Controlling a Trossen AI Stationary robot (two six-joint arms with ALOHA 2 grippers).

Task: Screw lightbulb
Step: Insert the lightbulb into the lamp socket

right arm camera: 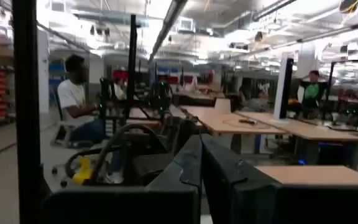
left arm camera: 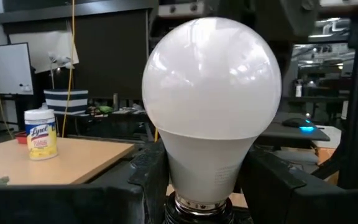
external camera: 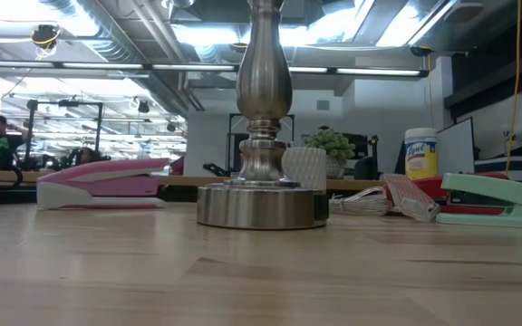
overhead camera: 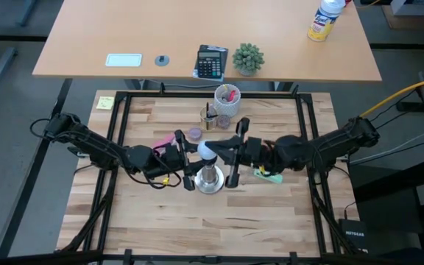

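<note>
Bulb (overhead camera: 207, 151) sits over the stand (overhead camera: 210, 179) at desk (overhead camera: 153, 221) centre, a little toward the far side of the stand's base in the high view. Left wrist view fills with the bulb (left arm camera: 211, 99), upright, screw base (left arm camera: 199, 204) down between that arm's fingers (left arm camera: 148, 180).

Left tool (overhead camera: 185, 157): part-open, fingers flanking the bulb's neck and apparently gripping it. Whether the threads have entered the socket cannot be told; the low view crops the stand (external camera: 263, 118) below its top.

Right tool (overhead camera: 235, 153): fully closed on nothing, just right of the bulb, fingers (right arm camera: 219, 174) pressed together in its own wrist view.

Around the stand: pink stapler (external camera: 102, 184) left, green stapler (external camera: 497, 199) right, purple cap (overhead camera: 195, 134) and cup (overhead camera: 227, 99) on the far side.

Risks, as I judge them:
- Cross-threading if the bulb enters tilted.
- Grip low on the smooth neck; fingers may slip as it turns.
- Stand is free-standing; sideways push or torque could spin or tip it, since the right tool is not holding it.
- Two tools close together; they could collide.
</note>
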